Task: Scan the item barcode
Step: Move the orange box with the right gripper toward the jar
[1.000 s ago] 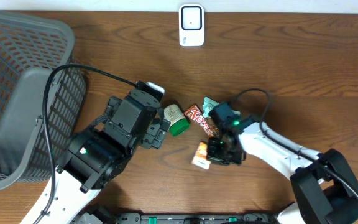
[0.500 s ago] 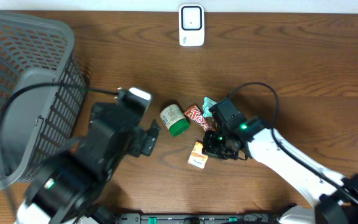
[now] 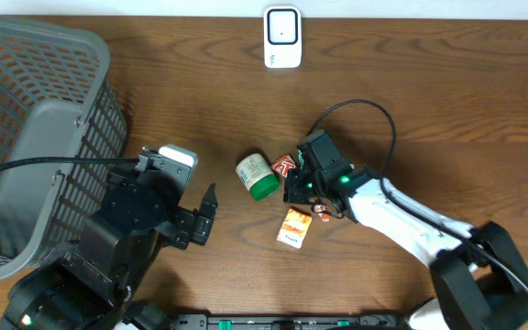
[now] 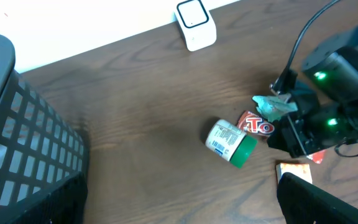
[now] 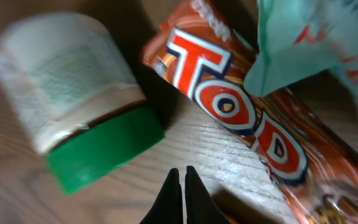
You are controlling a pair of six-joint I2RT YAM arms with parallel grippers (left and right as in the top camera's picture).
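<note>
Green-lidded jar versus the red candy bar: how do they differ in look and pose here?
The green-lidded jar is a round cylinder with a pale label; the red candy bar is flat, with big white letters. The jar lies fully exposed on its side; the bar is partly covered by a teal wrapper. Both lie on the wooden table, close together, neither gripped.

The table (image 3: 447, 92) is dark brown with wavy grain. The basket (image 3: 62, 37) is grey gridwork and the scanner (image 3: 282, 38) is white. The jar (image 3: 258, 176) has a pale label and a green lid (image 3: 265, 189). The candy wrapper (image 5: 241, 118) is orange-red with white lettering. There is a mint-green packet (image 5: 303, 43) and an orange packet (image 3: 292, 227).
</note>
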